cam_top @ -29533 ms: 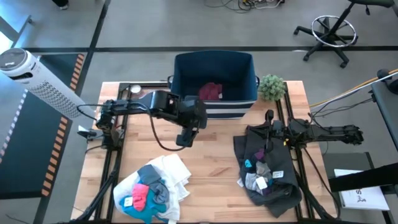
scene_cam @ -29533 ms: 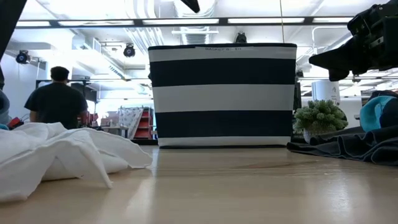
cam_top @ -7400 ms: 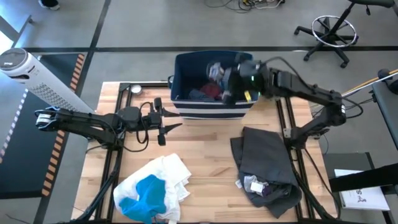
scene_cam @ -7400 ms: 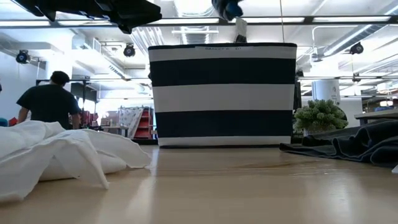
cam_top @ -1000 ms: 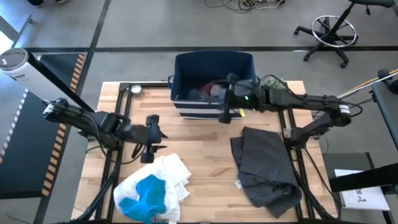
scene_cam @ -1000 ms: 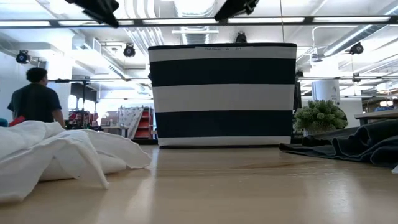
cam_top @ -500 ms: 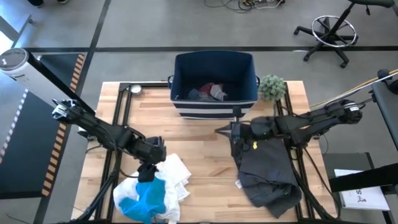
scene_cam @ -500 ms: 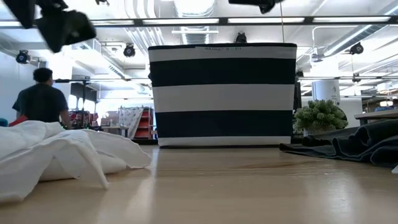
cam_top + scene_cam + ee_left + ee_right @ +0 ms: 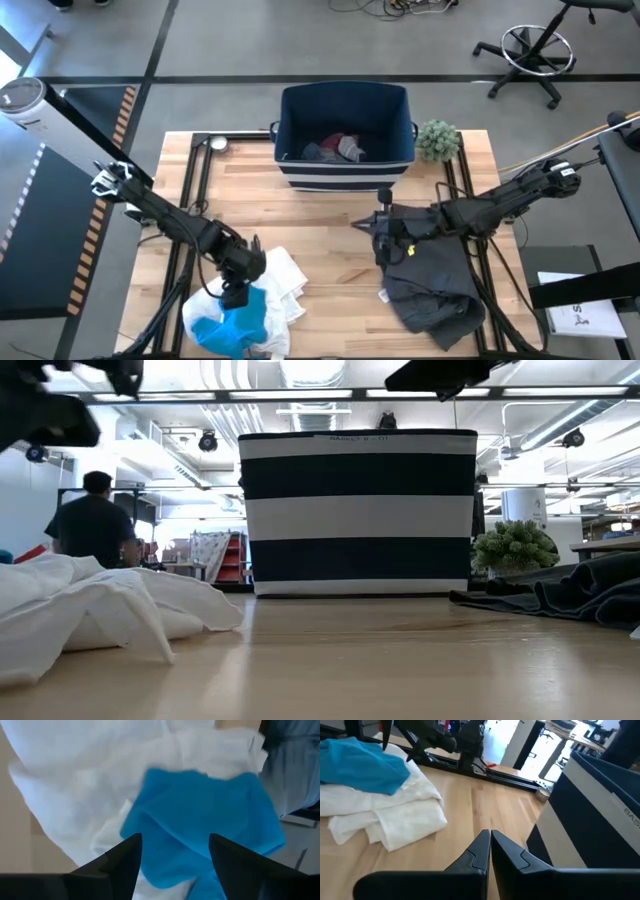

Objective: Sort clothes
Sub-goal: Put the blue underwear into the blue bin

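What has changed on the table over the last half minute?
The small pieces are gone from both piles, and more clothes lie in the navy striped fabric bin. The left end effector, open, has come down over the teal-blue cloth on the large white garment. The right end effector, shut, has left the bin for the large dark grey garment. Plant unmoved.

Teal-blue piece (image 9: 238,317) crumpled atop white garment (image 9: 282,281); dark grey garment (image 9: 432,272) apart.
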`<state>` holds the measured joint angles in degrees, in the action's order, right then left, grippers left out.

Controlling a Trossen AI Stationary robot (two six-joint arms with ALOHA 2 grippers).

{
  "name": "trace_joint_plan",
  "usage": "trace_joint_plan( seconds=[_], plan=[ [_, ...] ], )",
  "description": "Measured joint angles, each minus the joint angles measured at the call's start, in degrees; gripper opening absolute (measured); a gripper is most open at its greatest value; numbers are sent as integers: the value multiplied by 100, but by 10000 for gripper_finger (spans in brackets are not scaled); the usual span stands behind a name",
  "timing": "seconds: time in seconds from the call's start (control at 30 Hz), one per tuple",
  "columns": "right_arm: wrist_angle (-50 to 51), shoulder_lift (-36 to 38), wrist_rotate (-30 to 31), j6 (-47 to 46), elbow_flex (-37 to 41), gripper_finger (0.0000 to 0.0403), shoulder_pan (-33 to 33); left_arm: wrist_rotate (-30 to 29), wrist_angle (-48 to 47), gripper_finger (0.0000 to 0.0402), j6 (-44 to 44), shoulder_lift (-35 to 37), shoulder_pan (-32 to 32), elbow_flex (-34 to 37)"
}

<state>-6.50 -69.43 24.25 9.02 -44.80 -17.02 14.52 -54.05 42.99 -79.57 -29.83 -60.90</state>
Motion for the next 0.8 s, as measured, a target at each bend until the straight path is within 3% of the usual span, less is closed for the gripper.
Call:
trace_joint_plan(
  seconds=[0.33,0.63,0.8],
  plan=[
    [-140,-7,5,-4,84,0,0,28,731,235,738,-8,-415,510],
    [-379,-11,-2,-5,284,0,0,109,2114,222,962,-4,-426,1258],
    [-590,-11,58,7,404,0,2,114,2168,201,1216,-123,-419,1577]
  ],
)
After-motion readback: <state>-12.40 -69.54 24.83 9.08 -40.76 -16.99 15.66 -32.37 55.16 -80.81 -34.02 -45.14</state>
